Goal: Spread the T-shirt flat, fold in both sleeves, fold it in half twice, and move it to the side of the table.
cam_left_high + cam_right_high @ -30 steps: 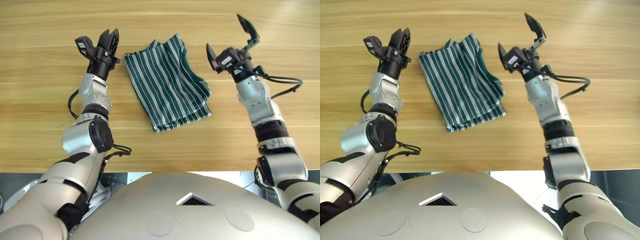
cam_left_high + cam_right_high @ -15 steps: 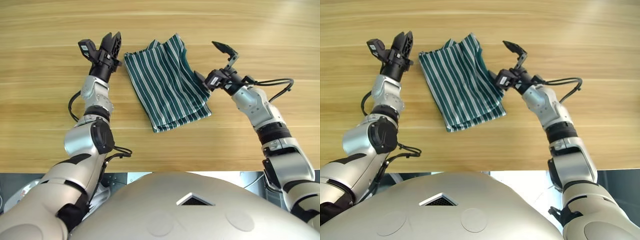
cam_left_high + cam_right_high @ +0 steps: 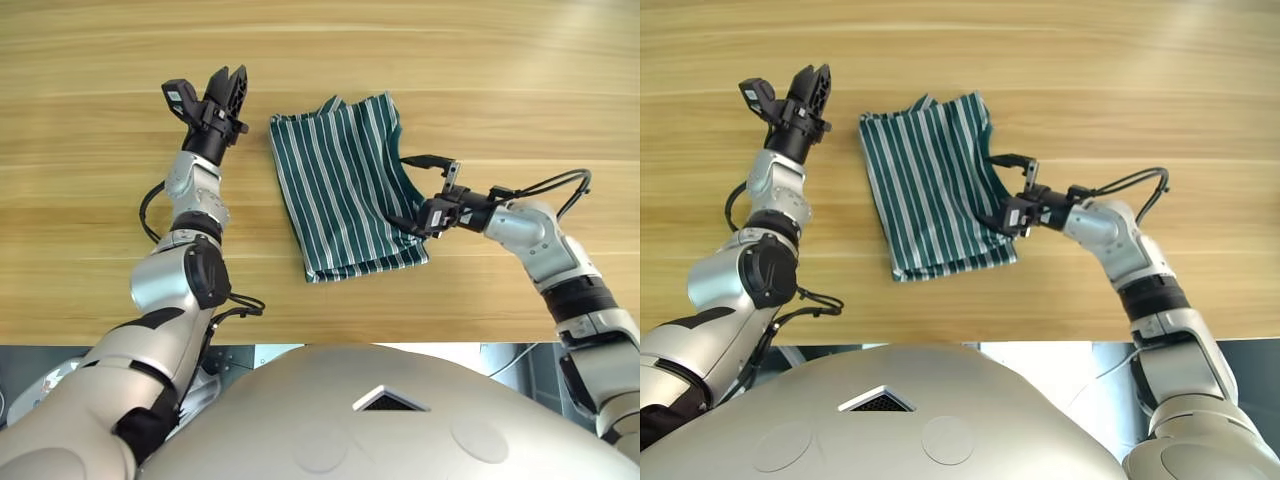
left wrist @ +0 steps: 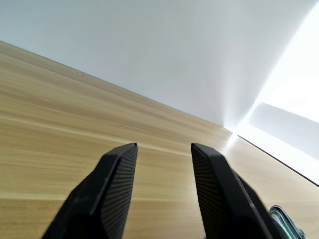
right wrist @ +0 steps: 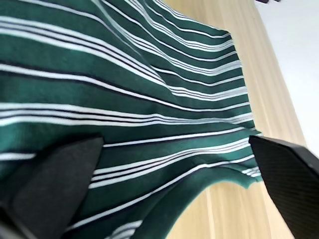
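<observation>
A light wooden table [image 3: 520, 60] spans the scene from left to right, its grain running the same way and its near edge close in front. On it, near the middle, lies a green-and-white striped T-shirt [image 3: 345, 190], folded into a rough rectangle and slightly skewed, with its far edge rumpled.

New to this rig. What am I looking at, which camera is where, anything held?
A humanoid robot: two arms, each ending in a two-finger tool. Two pictures come from the head's stereo camera, looking down over the arms; two from cameras on the wrists. On the table lies a folded green striped T-shirt. The left tool is open, left of the T-shirt, holding nothing. The right tool is open at the T-shirt's right edge, fingers astride the cloth, not gripping.
</observation>
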